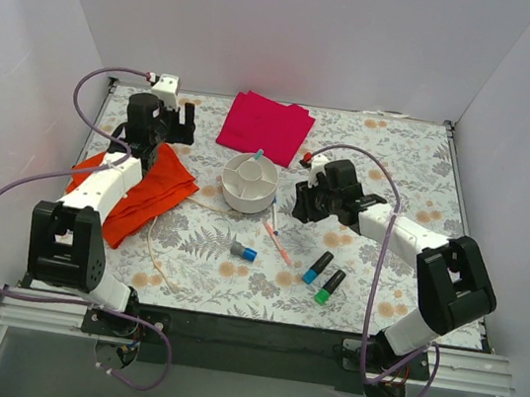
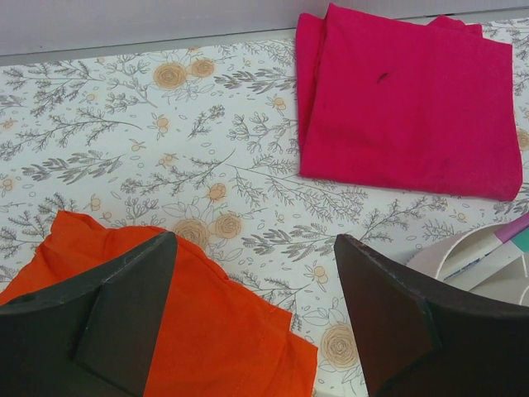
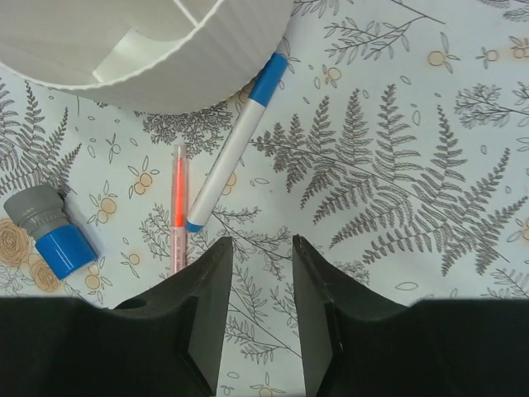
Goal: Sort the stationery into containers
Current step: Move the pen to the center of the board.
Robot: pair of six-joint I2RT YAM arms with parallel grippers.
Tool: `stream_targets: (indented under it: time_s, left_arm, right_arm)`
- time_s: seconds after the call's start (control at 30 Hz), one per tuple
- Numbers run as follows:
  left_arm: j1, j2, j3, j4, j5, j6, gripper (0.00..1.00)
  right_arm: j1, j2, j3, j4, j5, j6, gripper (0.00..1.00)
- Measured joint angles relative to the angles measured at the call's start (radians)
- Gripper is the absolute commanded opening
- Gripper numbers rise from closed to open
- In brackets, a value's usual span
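Observation:
The round white compartment dish [image 1: 249,182] stands mid-table, with a pen [image 1: 256,156] lying in it; it also shows in the left wrist view [image 2: 463,248] and the right wrist view [image 3: 165,58]. A white pen with blue ends [image 3: 235,141] and a thin pink pen [image 3: 178,207] lie just in front of the dish, and a grey-blue stub [image 3: 50,231] lies to their left. A blue-capped marker [image 1: 318,266] and a green-capped marker [image 1: 330,286] lie nearer. My right gripper [image 3: 260,244] is open and empty, right of the pens. My left gripper [image 2: 256,248] is open and empty over the orange cloth's edge.
A magenta folded cloth [image 1: 264,124] lies behind the dish, and an orange-red cloth [image 1: 141,190] lies under my left arm. The small red thing right of the magenta cloth is the cable plug on my right gripper. A thin beige cord [image 1: 161,243] loops on the mat. White walls enclose the table.

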Motion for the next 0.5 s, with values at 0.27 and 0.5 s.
stream_targets:
  time_s: [0.27, 0.5]
  left_arm:
    - [0.0, -0.068, -0.095, -0.003, -0.023, 0.006, 0.78]
    - [0.0, -0.135, -0.132, -0.023, -0.037, 0.021, 0.78]
  right_arm:
    - [0.105, 0.114, 0.019, 0.03, 0.047, 0.047, 0.45]
    - [0.179, 0.234, 0.09, 0.065, 0.093, 0.107, 0.46]
